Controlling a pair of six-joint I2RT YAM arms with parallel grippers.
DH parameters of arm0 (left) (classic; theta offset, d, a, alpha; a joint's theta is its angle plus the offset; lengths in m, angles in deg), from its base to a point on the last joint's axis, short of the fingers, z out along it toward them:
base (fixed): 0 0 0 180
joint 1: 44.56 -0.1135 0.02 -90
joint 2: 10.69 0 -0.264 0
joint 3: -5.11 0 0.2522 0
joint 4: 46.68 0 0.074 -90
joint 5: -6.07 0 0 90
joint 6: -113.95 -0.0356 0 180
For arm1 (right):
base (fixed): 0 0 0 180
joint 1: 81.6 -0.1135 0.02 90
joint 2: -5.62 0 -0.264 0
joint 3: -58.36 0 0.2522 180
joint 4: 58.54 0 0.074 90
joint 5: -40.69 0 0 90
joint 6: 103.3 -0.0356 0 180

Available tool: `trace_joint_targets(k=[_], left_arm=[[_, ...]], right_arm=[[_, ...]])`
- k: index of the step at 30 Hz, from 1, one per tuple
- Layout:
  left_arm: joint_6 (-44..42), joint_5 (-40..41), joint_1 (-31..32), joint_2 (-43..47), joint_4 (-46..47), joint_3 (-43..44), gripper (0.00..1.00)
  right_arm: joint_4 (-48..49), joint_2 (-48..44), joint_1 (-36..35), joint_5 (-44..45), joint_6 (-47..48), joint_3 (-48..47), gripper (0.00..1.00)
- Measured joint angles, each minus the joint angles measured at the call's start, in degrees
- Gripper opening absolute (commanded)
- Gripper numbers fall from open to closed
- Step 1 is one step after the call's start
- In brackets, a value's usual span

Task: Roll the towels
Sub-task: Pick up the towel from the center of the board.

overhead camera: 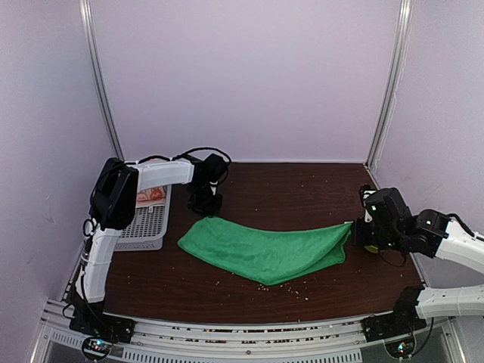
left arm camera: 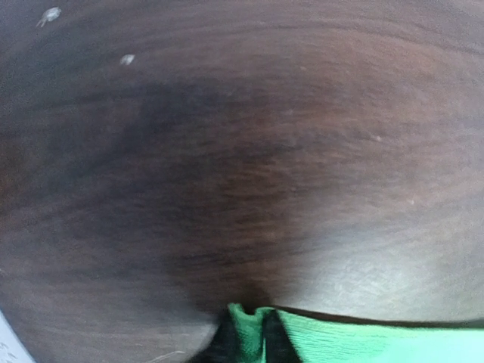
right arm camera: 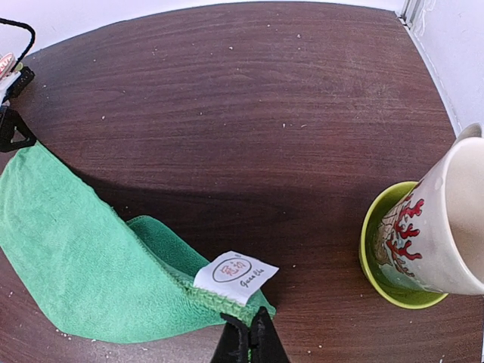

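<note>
Towels are numbering two: a green towel (overhead camera: pixel 265 249) is stretching between both claws, the right claw (right arm camera: pixel 249 340) clamping its labelled corner and the left claw (left arm camera: pixel 248 344) pinching its other end. A printed towel (overhead camera: pixel 151 195) is lying in one white basket (overhead camera: pixel 144 231) just left of the left claw. One cup (right arm camera: pixel 446 219) is standing in one green saucer (right arm camera: pixel 378 272) beside the right claw. Crumbs (overhead camera: pixel 283 286) are dotting the dark wood table (overhead camera: pixel 287 189) beneath the claws, and pale walls (overhead camera: pixel 249 76) are enclosing it on three sides.

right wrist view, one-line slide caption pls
Right end effector pinches the green towel at its labelled corner, mug in green dish alongside.
</note>
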Motion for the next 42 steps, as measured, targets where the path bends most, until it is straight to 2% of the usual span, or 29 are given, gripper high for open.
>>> trace_joint_targets(k=[8,13,19,23,26,34,39,42], left_arm=[[0.35,-0.39,0.04,1.79,1.57,-2.25,0.0],[0.46,1.92,0.0,7.5,-1.38,-2.45,0.0],[0.35,3.34,0.81,30.58,1.27,-4.39,0.0],[-0.66,3.65,4.61,49.75,7.21,-14.12,0.0],[-1.46,4.46,9.33,58.73,9.64,-21.73,0.0],[-1.07,4.92,19.23,74.84,10.64,-36.13,0.0],[0.37,7.28,19.69,81.74,12.76,-40.57,0.0],[0.55,9.55,19.47,80.04,13.46,-41.38,0.0]], right_arm=[[-0.85,-0.04,0.0,0.04,0.02,-0.98,0.0],[-2.97,-0.02,0.04,0.59,0.72,-8.07,0.0],[-4.22,-3.06,0.13,1.38,3.78,-17.77,0.0],[-5.16,-7.15,0.15,0.26,6.27,-20.7,0.0],[-6.45,-10.32,0.15,-2.36,7.61,-21.68,0.0],[-10.75,-17.53,0.15,-7.78,8.5,-24.04,0.0],[-12.04,-18.38,0.15,-5.6,8.46,-25.11,0.0],[-10.95,-15.54,0.39,-3.54,7.67,-22.8,0.0]])
